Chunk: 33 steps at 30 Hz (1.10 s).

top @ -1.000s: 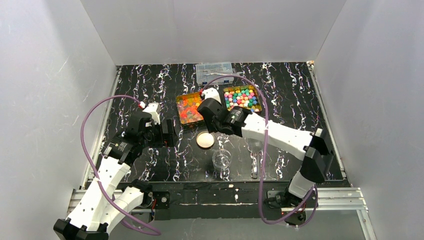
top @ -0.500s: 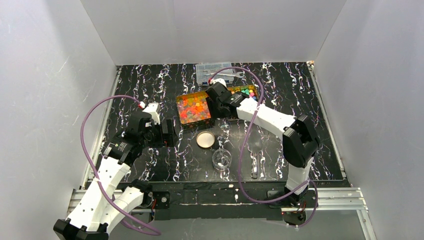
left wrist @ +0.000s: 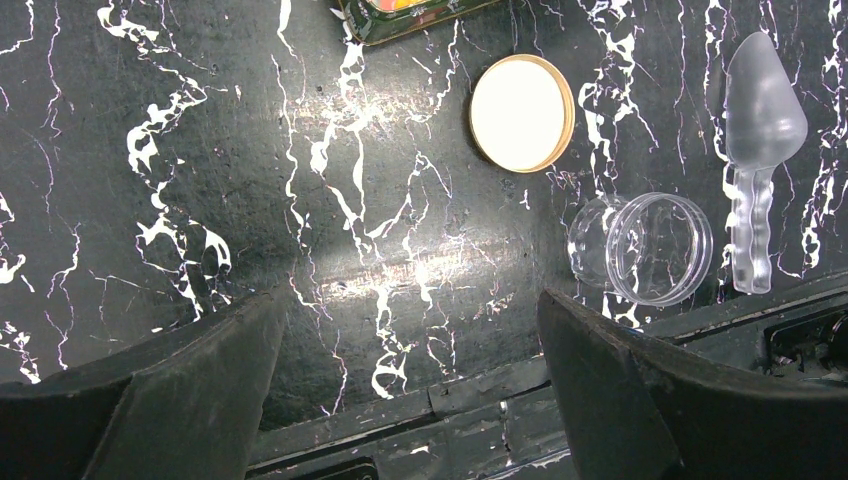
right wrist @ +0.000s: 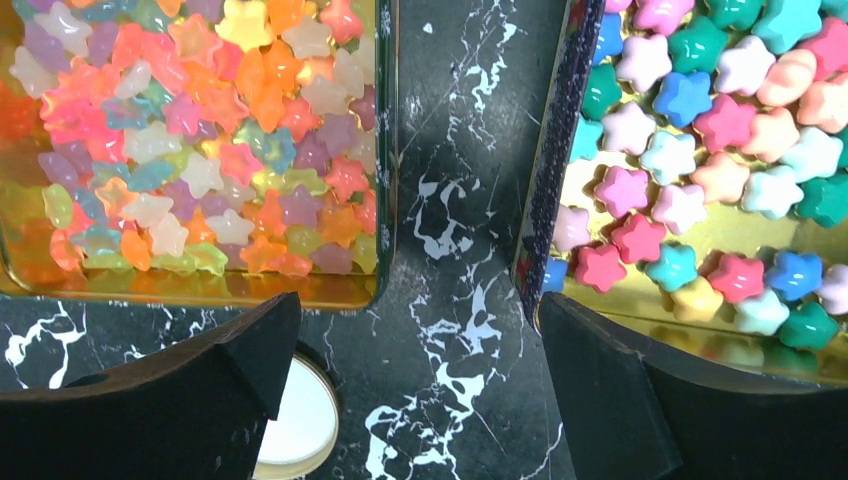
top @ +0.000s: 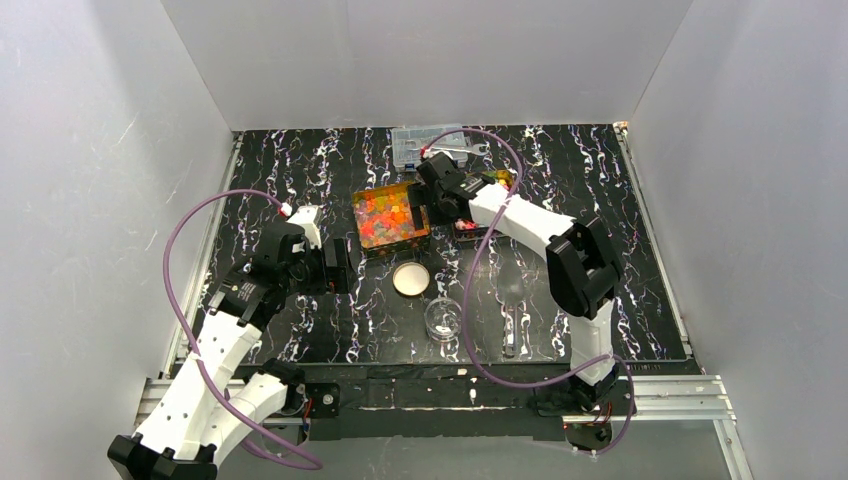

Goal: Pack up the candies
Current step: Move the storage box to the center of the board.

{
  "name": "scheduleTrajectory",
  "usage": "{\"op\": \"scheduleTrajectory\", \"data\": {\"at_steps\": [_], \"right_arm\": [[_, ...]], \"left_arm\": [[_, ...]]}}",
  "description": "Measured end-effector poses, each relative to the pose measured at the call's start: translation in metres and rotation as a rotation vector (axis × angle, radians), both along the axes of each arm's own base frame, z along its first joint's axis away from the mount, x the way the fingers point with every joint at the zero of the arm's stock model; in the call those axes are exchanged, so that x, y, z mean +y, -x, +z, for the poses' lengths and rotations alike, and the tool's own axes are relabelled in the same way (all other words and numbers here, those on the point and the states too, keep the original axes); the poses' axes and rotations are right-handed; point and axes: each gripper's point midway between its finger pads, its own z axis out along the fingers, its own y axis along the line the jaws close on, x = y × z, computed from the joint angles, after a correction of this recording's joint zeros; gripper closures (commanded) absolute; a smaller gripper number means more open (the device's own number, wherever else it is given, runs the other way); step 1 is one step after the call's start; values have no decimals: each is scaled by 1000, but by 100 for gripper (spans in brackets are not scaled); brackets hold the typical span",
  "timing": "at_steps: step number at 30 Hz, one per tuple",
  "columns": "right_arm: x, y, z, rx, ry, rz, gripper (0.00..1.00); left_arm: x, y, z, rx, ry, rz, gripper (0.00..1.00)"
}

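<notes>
While poised over bare tabletop (right wrist: 455,250), right gripper (right wrist: 415,340): jaws wide apart, empty — nearer arm.
Left gripper (left wrist: 410,320): jaws apart, empty, near jar.
Glossy candies (right wrist: 200,150): translucent stars in gold tin (right wrist: 150,288), left of right jaws.
Pastel candies (right wrist: 700,150): opaque stars, just right of them.
Scoop (left wrist: 757,150): frosted plastic, ribbed handle.
Jar (left wrist: 655,248): clear, open, empty.
Lid (left wrist: 522,112): cream disc — off.

A lab test cell: plain white walls (top: 430,60) boxing in a black marbled table (top: 600,180).
</notes>
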Motion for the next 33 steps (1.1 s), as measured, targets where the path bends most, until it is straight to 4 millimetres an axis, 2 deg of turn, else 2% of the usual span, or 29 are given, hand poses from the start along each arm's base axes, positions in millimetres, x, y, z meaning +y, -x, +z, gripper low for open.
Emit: {"op": "scheduleTrajectory", "data": {"at_steps": [12,30,33], "right_arm": [[8,-27,-16,1,-1,-31,2],[1,-29,-21,-5,32,-52,2],[1,-29,-24,-1,33,-51,4]], "left_arm": [[0,0,0,1,-2,-2,4],[0,-1,-2,9,-6,-6,4],[0,-1,-2,9,-7,-7,4]]}}
